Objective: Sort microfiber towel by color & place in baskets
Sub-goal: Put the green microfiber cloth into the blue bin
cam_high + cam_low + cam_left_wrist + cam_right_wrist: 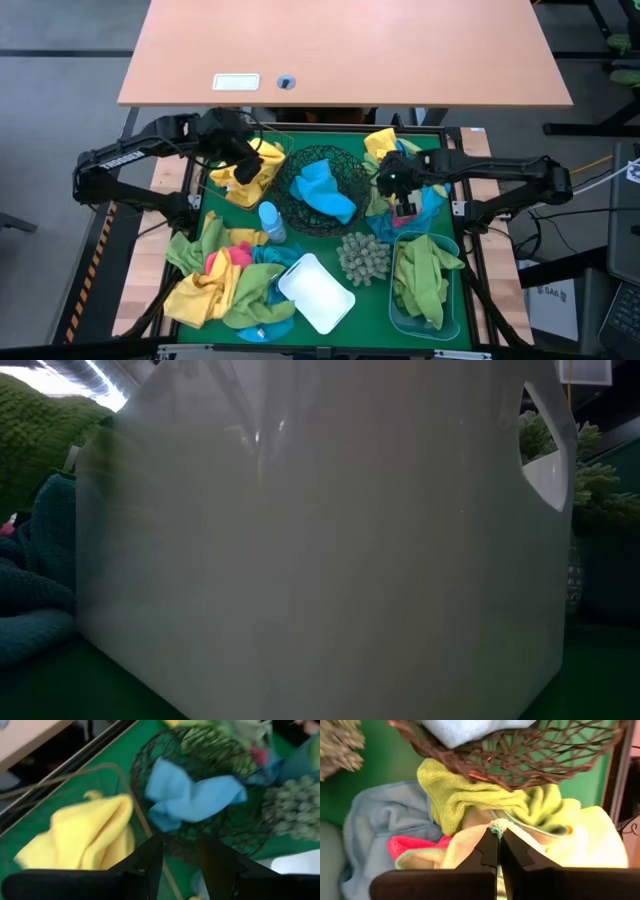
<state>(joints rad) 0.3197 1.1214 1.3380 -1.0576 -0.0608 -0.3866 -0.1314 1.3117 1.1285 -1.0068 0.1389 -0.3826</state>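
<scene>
My left gripper (247, 157) (180, 857) hovers open over a yellow towel (243, 180) (87, 835) lying in the thin wire basket (116, 769). Beside it, the black wire-mesh bowl (350, 168) (150, 750) holds a bright blue towel (325, 190) (192, 797). My right gripper (398, 186) (498, 845) is raised above a heap of towels right of the bowl (530, 755), shut on a pale grey-green towel (560, 845). Lime green (465, 795), pink (412, 845) and light blue (375, 820) towels lie around it. My right gripper pinches a bunched bit of the pale grey-green towel's hemmed edge (498, 826) between its two fingertips, coming from above. The rest of the towel lies slack on the heap below; how many layers are caught I cannot tell.
The translucent blue tub (455, 310) at the near right holds green towels (425, 275). The white tub (315, 292) (300, 560) lies tipped at the near middle and fills the low view. The spiky ball (362, 257), a small blue bottle (270, 222) and a mixed towel heap (215, 280) lie nearby.
</scene>
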